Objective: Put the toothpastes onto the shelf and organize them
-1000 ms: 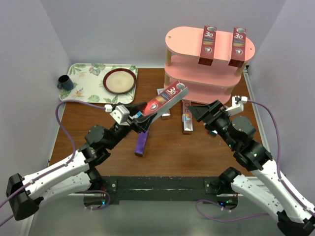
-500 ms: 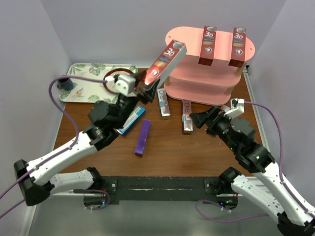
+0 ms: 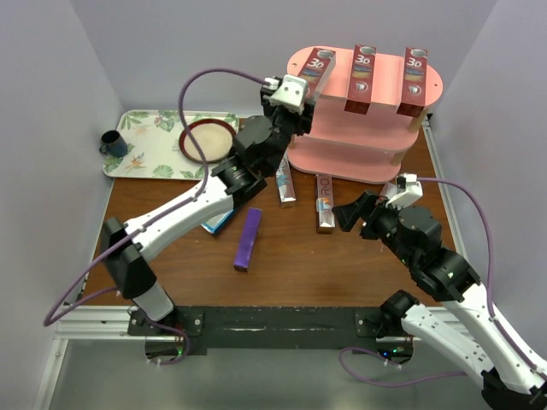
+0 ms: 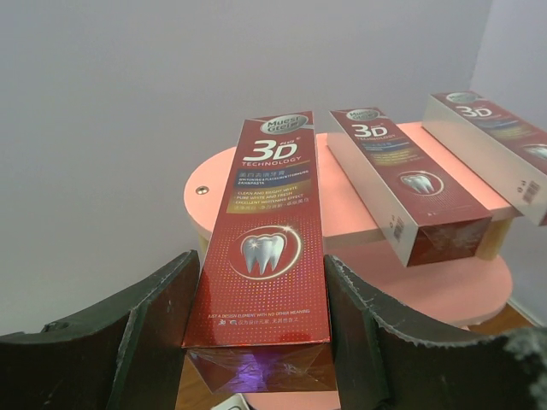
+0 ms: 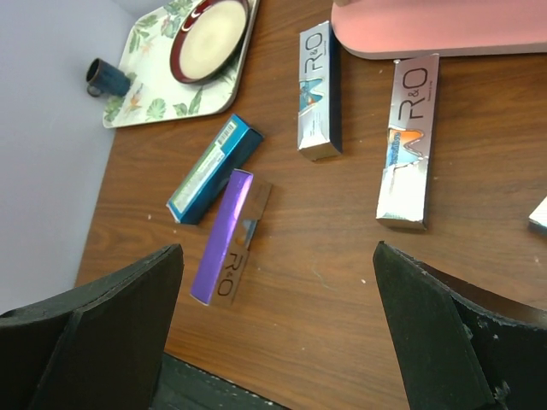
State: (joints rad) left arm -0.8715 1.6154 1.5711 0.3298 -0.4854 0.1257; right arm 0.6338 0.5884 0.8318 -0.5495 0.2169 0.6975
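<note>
My left gripper (image 3: 297, 101) is shut on a red "3D" toothpaste carton (image 3: 317, 66) (image 4: 269, 256), pinched at its near end between both fingers (image 4: 162, 316). The carton's far end reaches over the left end of the pink shelf's top board (image 3: 389, 79) (image 4: 214, 184). Two more red cartons (image 3: 361, 79) (image 3: 414, 81) lie side by side on that board. On the table lie a purple carton (image 3: 249, 239) (image 5: 229, 235), a teal-blue one (image 5: 214, 168) and two silver ones (image 3: 285, 184) (image 3: 325, 203). My right gripper (image 3: 349, 212) (image 5: 278, 325) hovers open over the table, holding nothing.
A floral tray (image 3: 149, 149) at the back left carries a round plate (image 3: 208, 141) and a dark mug (image 3: 113, 143). Walls close in the table on the left, back and right. A corner of another carton (image 5: 538, 213) shows at the right edge of the right wrist view.
My left arm has swung the red carton up from over the table's middle to the left end of the shelf's top board. The right arm has barely shifted.
</note>
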